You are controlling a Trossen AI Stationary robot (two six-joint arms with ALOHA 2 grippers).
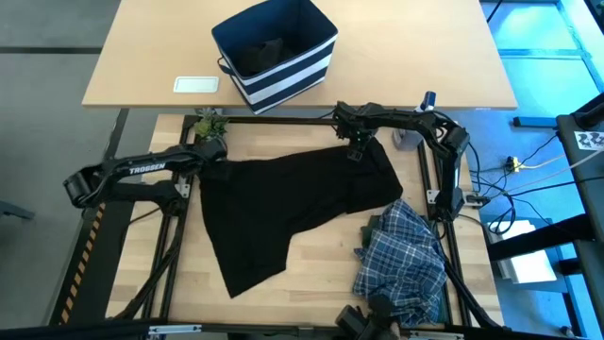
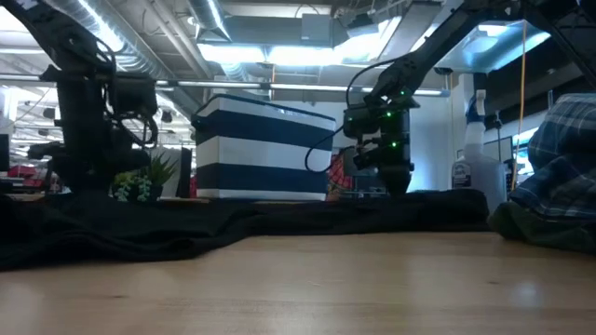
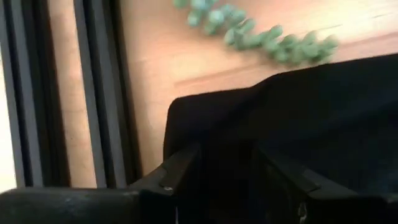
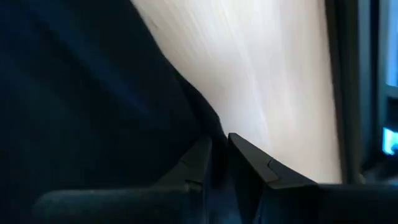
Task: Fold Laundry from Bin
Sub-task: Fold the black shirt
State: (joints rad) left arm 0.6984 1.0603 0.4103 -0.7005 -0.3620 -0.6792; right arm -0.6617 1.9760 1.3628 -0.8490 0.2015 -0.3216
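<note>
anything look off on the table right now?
Nothing damaged or spilled. The black garment lies spread but skewed, with its lower edge running diagonally. The plaid shirt sits in a crumpled heap at the table's near right corner, partly over the frame. A dark item still sits inside the bin.

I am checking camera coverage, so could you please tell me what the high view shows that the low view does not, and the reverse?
Only the high view shows the inside of the bin, with dark cloth in it, the white flat thing on the far table, and the whole outline of the black garment.

Only the low view shows the room's ceiling lights.

Both show the striped bin, the black garment, the plaid shirt, the small green plant and the right gripper at the garment's far edge.
</note>
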